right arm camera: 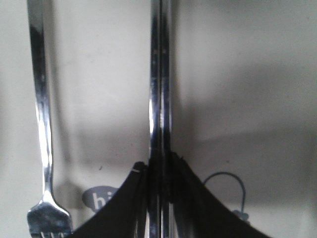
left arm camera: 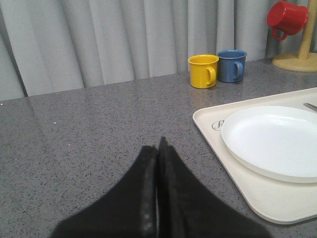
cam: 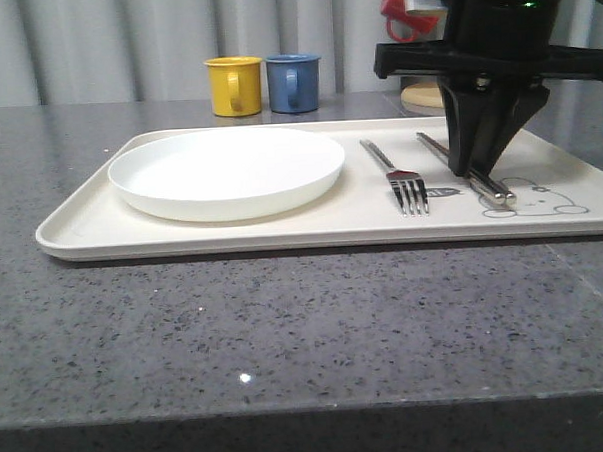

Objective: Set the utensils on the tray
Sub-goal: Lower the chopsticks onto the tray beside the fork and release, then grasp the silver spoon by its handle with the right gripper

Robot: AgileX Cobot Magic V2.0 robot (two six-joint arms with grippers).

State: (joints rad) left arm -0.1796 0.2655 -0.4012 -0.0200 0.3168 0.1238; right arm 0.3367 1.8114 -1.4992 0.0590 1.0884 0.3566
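The tray (cam: pixel 232 229) lies flat on the grey table (cam: pixel 286 327), and most of the setting is already on it. The plate (cam: pixel 227 172) sits on its left half, the fork (cam: pixel 394 177) lies to the right of the plate with its tines toward the near edge, and the chopsticks (cam: pixel 490 186) lie side by side just right of the fork, their near ends close to the bunny drawing (cam: pixel 546 203).

The right claw (cam: pixel 471 167) stands over the chopsticks with its tips down at the tray. In the right wrist view its fingers (right arm camera: pixel 131 198) are opening around the pair (right arm camera: pixel 159 89), one on each side, letting go of them while they rest on the tray surface; the fork (right arm camera: pixel 42 124) runs alongside, apart from them.

The left claw (left arm camera: pixel 158 148) hovers over bare table beside the tray's left end (left arm camera: pixel 223 144), its jaws closed tight together with nothing between them.

Behind the tray stand a yellow mug (cam: pixel 233 85) and a blue mug (cam: pixel 293 82), touching or nearly so. A red mug (left arm camera: pixel 286 17) hangs on a wooden stand (left arm camera: pixel 302 49).
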